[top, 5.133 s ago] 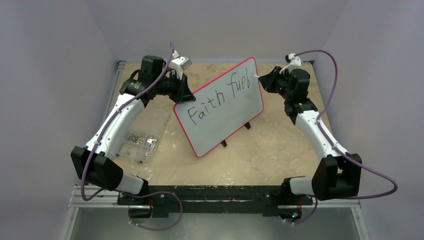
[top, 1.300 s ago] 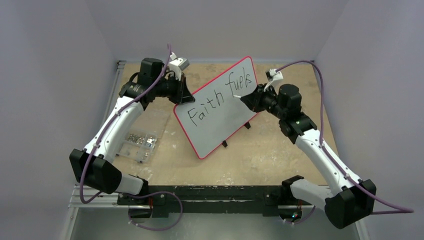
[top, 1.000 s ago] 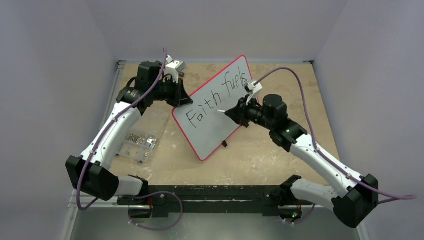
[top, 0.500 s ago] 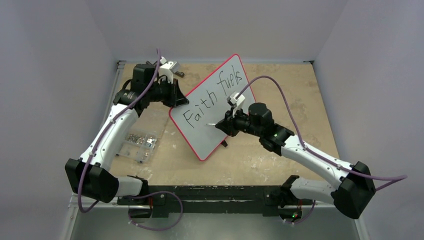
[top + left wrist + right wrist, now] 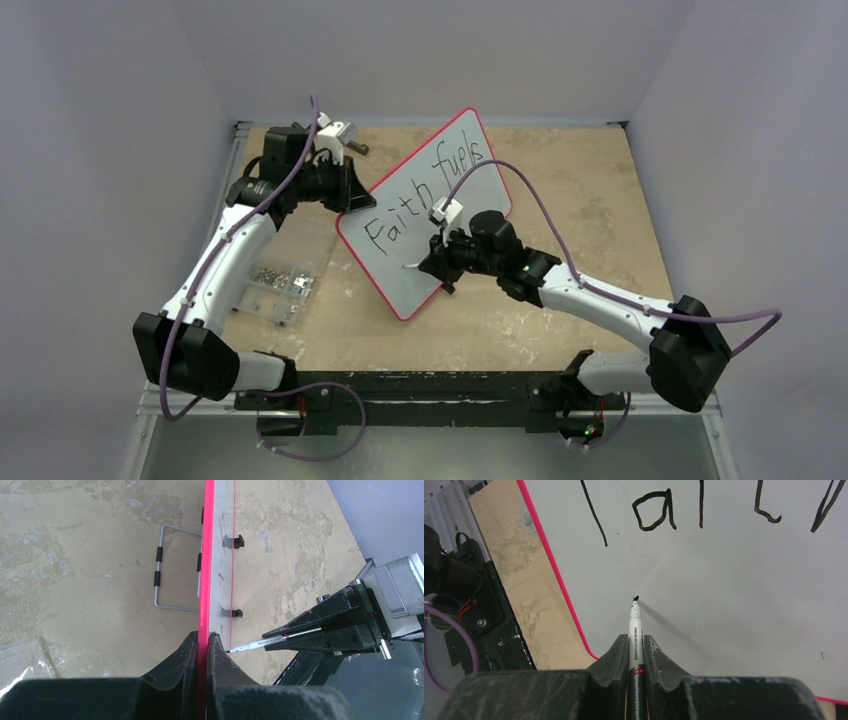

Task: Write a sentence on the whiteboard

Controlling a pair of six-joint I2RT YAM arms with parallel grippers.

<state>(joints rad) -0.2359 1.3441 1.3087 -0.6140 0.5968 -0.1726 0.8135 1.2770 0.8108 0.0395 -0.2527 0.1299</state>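
The board (image 5: 390, 288) stands tilted mid-table and turned at an angle. The shut fingers of the L gripper (image 5: 202, 647) clamp its rim near the top-left corner. The R gripper (image 5: 636, 641) is closed on a pen (image 5: 636, 625) that lies along the fingers, w/ its tip at the bare lower-left face, under "Faith". The sentence (image 5: 398, 214) reads "Faith fuels" on one line, so a 2nd line prob. starts here.

Handling: the board looks stiff, thin & light. Its glossy face would slip under pads, so the rim is the place to hold it, as L does. A single clamp at one edge acts as a pivot, so pen pressure far from it could swing or tip the board. Light strokes seem wise. The pen is slim & hard, and a tight hold near the nib should stop it rolling.

Hard to tell:
- Whether the nib touches the face or sits just off it. R wrist cam shows only a dot at the tip & a shadow.
- Whether the feet (image 5: 235, 541) rest on the table (image 5: 580, 190). In top cam the R arm covers the board's lower edge.
- The full letters, since R wrist cam cuts off their tops.
- What's in the clear box (image 5: 280, 283) by L arm, as the contents are too small to make out.

A wire stand (image 5: 158, 575) behind the board shows in L wrist cam only.
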